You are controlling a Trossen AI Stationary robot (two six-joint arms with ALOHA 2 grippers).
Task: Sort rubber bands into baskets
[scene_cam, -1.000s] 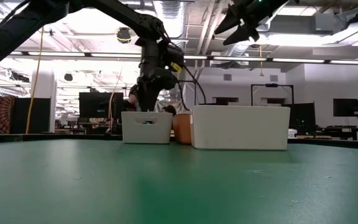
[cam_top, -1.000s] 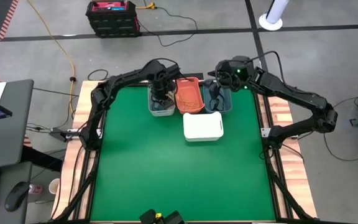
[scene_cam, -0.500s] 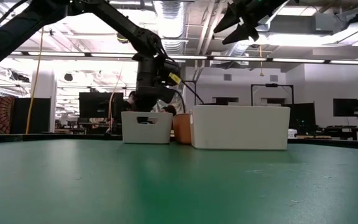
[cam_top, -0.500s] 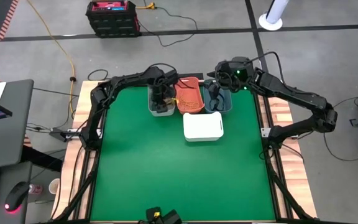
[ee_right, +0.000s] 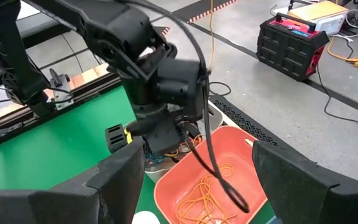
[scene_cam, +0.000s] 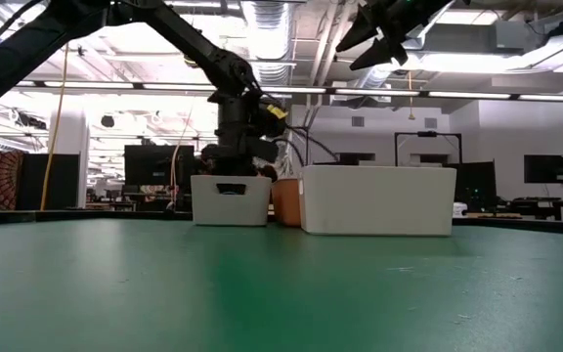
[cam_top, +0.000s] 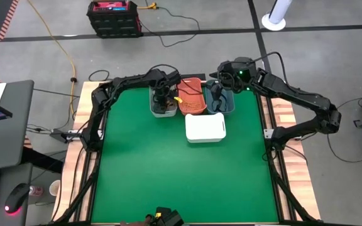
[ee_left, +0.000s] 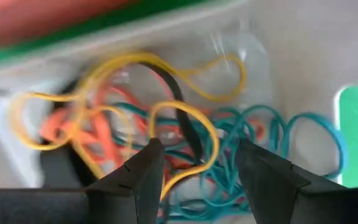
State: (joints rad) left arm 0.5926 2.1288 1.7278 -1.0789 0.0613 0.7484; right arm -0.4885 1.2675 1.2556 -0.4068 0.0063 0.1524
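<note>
High view: left gripper (cam_top: 163, 100) is down inside the light grey basket (cam_top: 153, 108) at the far side of the green tabletop (cam_top: 168, 169). Coral basket (cam_top: 193, 95) sits just beside it, slate-blue basket (cam_top: 229, 104) beyond that, white basket (cam_top: 205, 127) in front of those two. Right gripper (cam_top: 217, 95) hangs over the slate-blue basket, apparently waiting.

Low view: left arm drops into the grey basket (scene_cam: 230, 198) from above; its fingertips are hidden by the wall. White basket (scene_cam: 378, 200) is nearest the camera, with a sliver of coral basket (scene_cam: 286, 202) between the two. Right gripper (scene_cam: 377, 39) is high up, well clear.

Left wrist view: jaws part open, nothing held. Directly ahead, on the grey basket floor (ee_left: 291, 56), a tangled pile of rubber bands (ee_left: 166, 143): yellow, teal, red-orange and at least one black, overlapping each other. A yellow loop (ee_left: 188, 127) and the black band (ee_left: 182, 109) lie between the fingertips (ee_left: 148, 165).

Right wrist view: right jaws wide and also empty. Yellow-orange bands (ee_right: 213, 186) already lie in the coral basket (ee_right: 253, 158); the left gripper (ee_right: 163, 134) shows above the grey basket.

Step in hand looks like picking one band from the mixed pile. To do it well: centre on a single loop, likely the yellow one, pinch a raised section rather than the crossing with the black, then lift slowly so tangled neighbours fall off before moving to the coral basket.
</note>
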